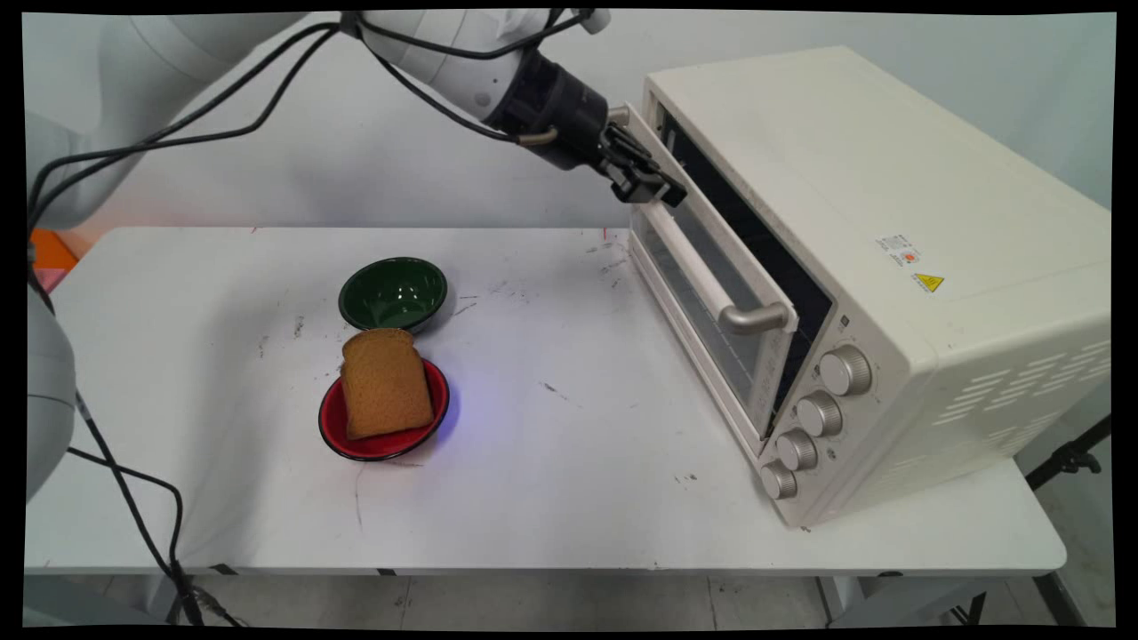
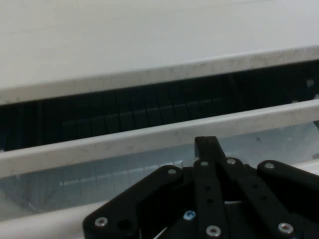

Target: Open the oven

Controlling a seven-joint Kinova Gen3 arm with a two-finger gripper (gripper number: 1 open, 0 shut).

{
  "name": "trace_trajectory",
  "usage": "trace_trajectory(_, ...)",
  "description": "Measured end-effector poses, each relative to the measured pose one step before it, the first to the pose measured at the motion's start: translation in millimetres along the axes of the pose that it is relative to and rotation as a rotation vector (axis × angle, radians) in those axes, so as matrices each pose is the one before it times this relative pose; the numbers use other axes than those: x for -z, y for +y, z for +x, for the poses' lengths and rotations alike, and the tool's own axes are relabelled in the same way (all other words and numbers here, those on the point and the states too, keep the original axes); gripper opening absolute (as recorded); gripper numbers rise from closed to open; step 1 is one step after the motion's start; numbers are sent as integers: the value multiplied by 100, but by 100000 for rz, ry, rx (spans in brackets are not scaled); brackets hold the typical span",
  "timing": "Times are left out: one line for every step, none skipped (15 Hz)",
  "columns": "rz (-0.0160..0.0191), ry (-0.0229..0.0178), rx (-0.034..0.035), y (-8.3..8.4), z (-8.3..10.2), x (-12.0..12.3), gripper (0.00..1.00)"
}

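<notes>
Fingers, as far as your main view shows them, are pressed together with nothing pinched between them. The black two-finger gripper [image 1: 653,187] sits against the top edge of the glass-fronted oven door [image 1: 702,331], at its far end, just above the long cream handle bar [image 1: 711,284]. That door belongs to the cream countertop oven [image 1: 889,178] on the right of the white bench [image 1: 569,480], and it stands slightly ajar, tipped out from the top with a dark gap behind it. You can see the brown slice of bread [image 1: 387,382] lying on the small red plate [image 1: 342,431], well apart from the oven, with the empty green bowl [image 1: 393,293] just behind it. Your arm reaches in from the upper left, wrist angled down and to the right toward the door.

From your hand view, the fingers [image 2: 207,149] rise as one closed column, their tips meeting the door's pale top rim [image 2: 124,142]. Beyond that rim you look into the dark opening [image 2: 124,107] under the oven's cream body [image 2: 149,30].
</notes>
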Motion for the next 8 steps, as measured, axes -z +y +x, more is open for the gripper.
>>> trace_trajectory(-101,-232,160,137,-198,357,0)
trace_trajectory(-163,-264,149,148,-205,337,0)
trace_trajectory(-136,-238,179,134,-199,293,0)
trace_trajectory(-138,-210,122,109,-169,195,0)
trace_trajectory(-136,-343,216,155,-281,280,0)
trace_trajectory(-151,-460,321,193,-408,309,0)
trace_trajectory(-75,-445,380,186,-466,287,0)
trace_trajectory(-80,-407,307,166,-424,199,0)
